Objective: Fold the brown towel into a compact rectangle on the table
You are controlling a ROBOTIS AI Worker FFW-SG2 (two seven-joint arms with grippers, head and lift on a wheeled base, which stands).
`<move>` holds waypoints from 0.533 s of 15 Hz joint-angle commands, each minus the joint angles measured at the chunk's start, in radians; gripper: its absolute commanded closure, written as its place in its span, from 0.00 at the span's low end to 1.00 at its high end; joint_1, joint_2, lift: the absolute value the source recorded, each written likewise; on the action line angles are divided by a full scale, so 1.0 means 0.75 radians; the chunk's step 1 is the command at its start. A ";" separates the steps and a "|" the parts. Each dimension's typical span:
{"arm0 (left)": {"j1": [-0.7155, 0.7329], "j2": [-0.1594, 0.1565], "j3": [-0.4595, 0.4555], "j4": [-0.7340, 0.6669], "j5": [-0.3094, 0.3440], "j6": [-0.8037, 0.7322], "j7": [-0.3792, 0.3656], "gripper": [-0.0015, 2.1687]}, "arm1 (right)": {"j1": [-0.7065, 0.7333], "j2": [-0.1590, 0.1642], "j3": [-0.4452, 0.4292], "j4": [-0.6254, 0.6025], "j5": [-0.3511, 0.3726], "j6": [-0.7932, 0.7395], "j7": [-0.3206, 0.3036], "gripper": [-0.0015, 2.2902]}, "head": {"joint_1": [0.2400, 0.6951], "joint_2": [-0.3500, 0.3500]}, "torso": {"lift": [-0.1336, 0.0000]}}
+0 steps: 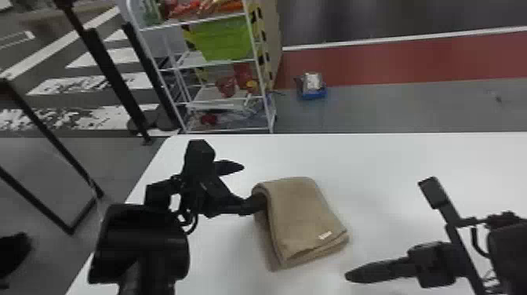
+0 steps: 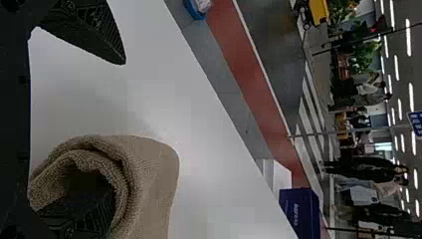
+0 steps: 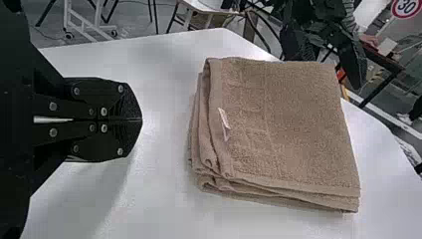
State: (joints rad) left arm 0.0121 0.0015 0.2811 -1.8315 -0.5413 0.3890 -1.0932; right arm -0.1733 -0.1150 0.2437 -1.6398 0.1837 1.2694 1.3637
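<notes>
The brown towel (image 1: pixel 302 215) lies folded on the white table (image 1: pixel 392 157), a small white label near its front corner. My left gripper (image 1: pixel 247 186) stands open at its left side, one finger tucked inside the towel's rolled left fold and the other apart over the table. In the left wrist view the towel (image 2: pixel 154 174) curls around that finger of my left gripper (image 2: pixel 107 129). To the towel's right, my right gripper (image 1: pixel 349 275) hangs over the table; in the right wrist view my right gripper (image 3: pixel 141 120) is shut on nothing, apart from the layered towel (image 3: pixel 293 124).
Beyond the table's far edge stands a white shelf rack (image 1: pixel 215 62) with a green bin (image 1: pixel 225 37). A blue container (image 1: pixel 312 91) sits on the floor behind the table. The table's left edge runs beneath my left arm.
</notes>
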 commanded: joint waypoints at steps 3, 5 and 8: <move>-0.020 -0.006 -0.011 0.067 -0.008 0.000 0.001 0.04 | 0.000 0.002 -0.073 -0.053 -0.104 0.070 0.004 0.99 | 1.00 0.89 | 0.07; -0.022 -0.006 -0.013 0.078 -0.008 -0.004 0.001 0.04 | -0.039 0.010 -0.126 -0.100 -0.214 0.241 0.004 0.99 | 1.00 0.88 | 0.07; -0.026 -0.006 -0.017 0.098 -0.013 -0.008 0.001 0.04 | -0.088 0.053 -0.139 -0.141 -0.259 0.278 -0.016 0.99 | 1.00 0.88 | 0.07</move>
State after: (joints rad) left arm -0.0067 0.0015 0.2700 -1.7654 -0.5489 0.3849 -1.0911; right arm -0.2199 -0.0946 0.1430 -1.7362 -0.0045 1.4745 1.3574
